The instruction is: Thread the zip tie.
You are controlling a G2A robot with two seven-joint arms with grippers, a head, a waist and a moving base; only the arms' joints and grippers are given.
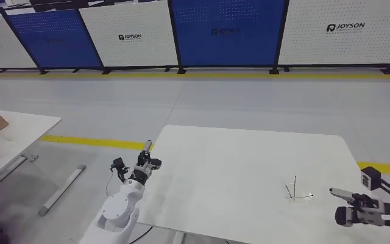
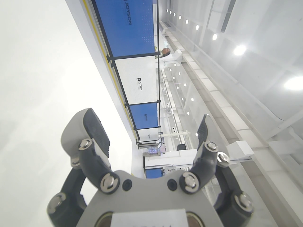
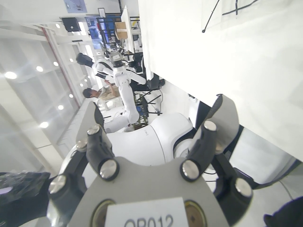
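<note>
3 zip ties [image 1: 295, 189] lie crossed on the table [image 1: 231, 158]. Left gripper [image 2: 149, 121] wide open, empty; right gripper [image 3: 157, 106] likewise

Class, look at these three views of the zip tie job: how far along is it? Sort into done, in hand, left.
Done: nothing; the zip ties lie loose and crossed on the table, none looped. In hand: nothing; the left gripper and the right gripper are both open and empty, the right one nearer the ties. Left: grasping a tie and threading it, the whole job.
</note>
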